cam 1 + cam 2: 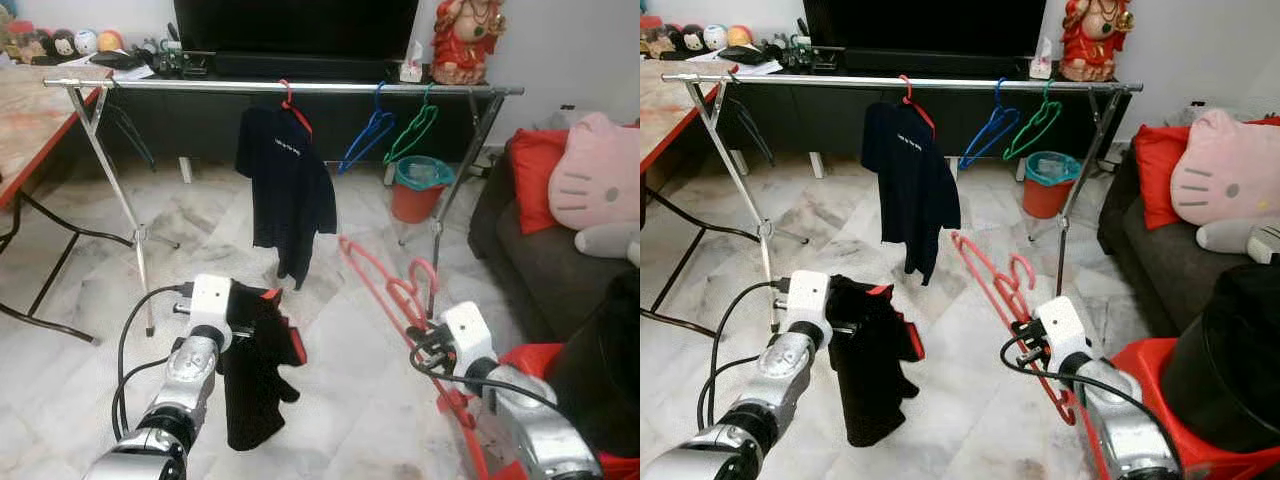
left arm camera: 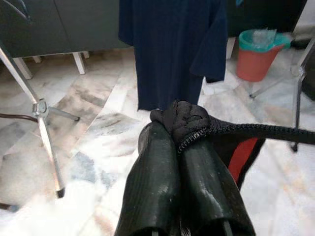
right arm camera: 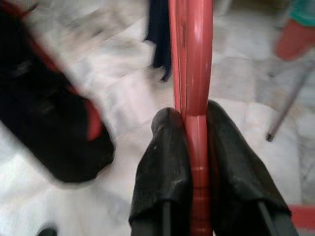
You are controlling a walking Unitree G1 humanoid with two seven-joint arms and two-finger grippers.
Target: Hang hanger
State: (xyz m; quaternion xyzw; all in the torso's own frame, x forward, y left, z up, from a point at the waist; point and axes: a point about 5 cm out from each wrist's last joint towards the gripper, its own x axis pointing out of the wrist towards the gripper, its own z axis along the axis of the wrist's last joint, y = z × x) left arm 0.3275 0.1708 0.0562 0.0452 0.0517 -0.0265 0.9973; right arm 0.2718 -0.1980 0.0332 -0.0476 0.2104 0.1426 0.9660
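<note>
Marble floor (image 1: 200, 230), dark sofa (image 1: 540, 270), TV cabinet (image 1: 200, 120).

- Marble floor (image 1: 340, 370): carries the metal clothes rack (image 1: 300, 88) on splayed legs; an orange bin (image 1: 418, 190) stands near the rack's right leg
- Rack rail: carries a dark T-shirt (image 1: 290, 195), a blue hanger (image 1: 368, 135) and a green hanger (image 1: 415, 130)

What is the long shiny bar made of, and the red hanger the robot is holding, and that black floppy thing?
The long silver clothes rail looks like polished metal: it gleams and reflects light. The red hanger in the right end effector seems to be smooth, slightly glossy plastic. The black garment with red trim, pinched by the left end effector, looks like soft cloth: it droops and bunches.
</note>
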